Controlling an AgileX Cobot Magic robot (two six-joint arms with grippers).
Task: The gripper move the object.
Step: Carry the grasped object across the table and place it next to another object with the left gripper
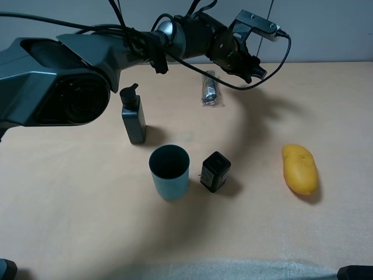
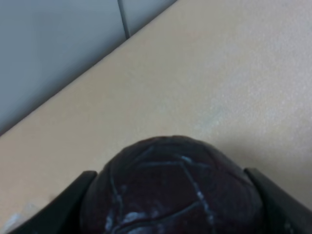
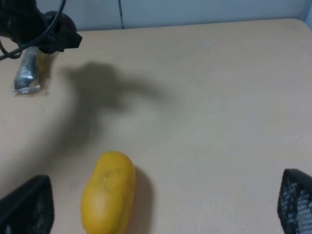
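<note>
Left gripper (image 1: 252, 69) is held up above the worktop (image 1: 70, 221), near the far edge and a little right of the middle, at the end of the arm that reaches in from the left edge. Its shadow falls on the bare surface beneath.

In the left wrist view we see the dark ball (image 2: 170, 190) clamped between the two black fingers (image 2: 68, 204), one pressed against each side. The skin is brownish-black, rough and crossed with pale lines. The ball is clear of the surface. From the high camera we cannot make it out inside the claw.

Right gripper (image 3: 161, 214) has its jaws spread wide with nothing between them. It looks over the right part of the worktop.

Also noted:
- Yellow mango (image 1: 299, 169) lies on its side toward the right edge, well apart from the rest.
- Dark blue-grey cup (image 1: 169, 171) stands upright near the middle.
- Small black boxy item (image 1: 215, 171) stands just beside the cup, on its right, not touching it.
- Dark pump bottle (image 1: 133, 119) stands upright behind the cup, toward the far edge.
- Silvery packet (image 1: 209, 88) lies flat near the far edge, close under the left gripper's arm.
</note>
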